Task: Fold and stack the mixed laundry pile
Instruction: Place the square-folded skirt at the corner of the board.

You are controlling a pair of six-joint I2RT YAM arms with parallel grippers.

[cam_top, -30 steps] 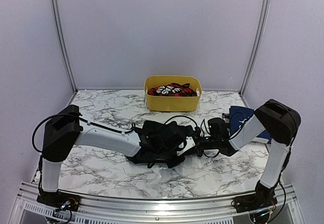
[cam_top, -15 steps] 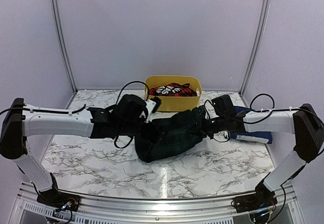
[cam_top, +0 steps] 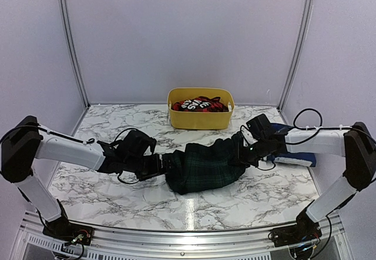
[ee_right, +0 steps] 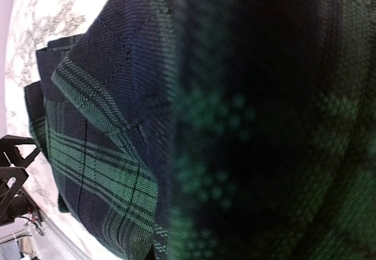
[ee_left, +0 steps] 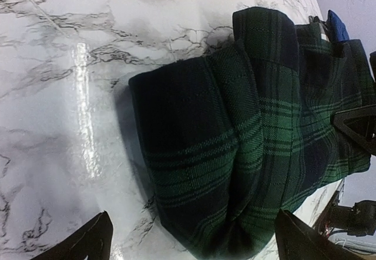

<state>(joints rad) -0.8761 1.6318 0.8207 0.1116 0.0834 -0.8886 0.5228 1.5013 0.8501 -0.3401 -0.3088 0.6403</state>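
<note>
**A:** How many garments do you count?

**B:** Three. The tartan point(cam_top: 202, 167) lies bunched in the middle of the worktop point(cam_top: 117, 198), between the two hands. The checked one point(cam_top: 200, 104) sits in the one yellow tub point(cam_top: 200, 120) at the far edge. The navy one point(cam_top: 296, 159) lies at the right.

**A:** And the hands?

**B:** Two. The left hand point(cam_top: 160, 166) is at the tartan's left end, fingers spread wide, gripping nothing. The right hand point(cam_top: 242, 152) is closed on the tartan's right end, which rises to it.

**A:** What about the surface and the room?

**B:** The worktop is glossy white marble pattern with grey veins, and has a metal rail point(cam_top: 188, 236) along the near edge. The walls point(cam_top: 188, 37) are pale lilac, with two metal posts point(cam_top: 70, 43).

**A:** Is anything in the way?

**B:** The right arm point(cam_top: 317, 142) crosses the navy one and hides part of it. The tub wall hides most of the checked one. In the right wrist view the tartan fills most of the view, partly blurred.
</note>
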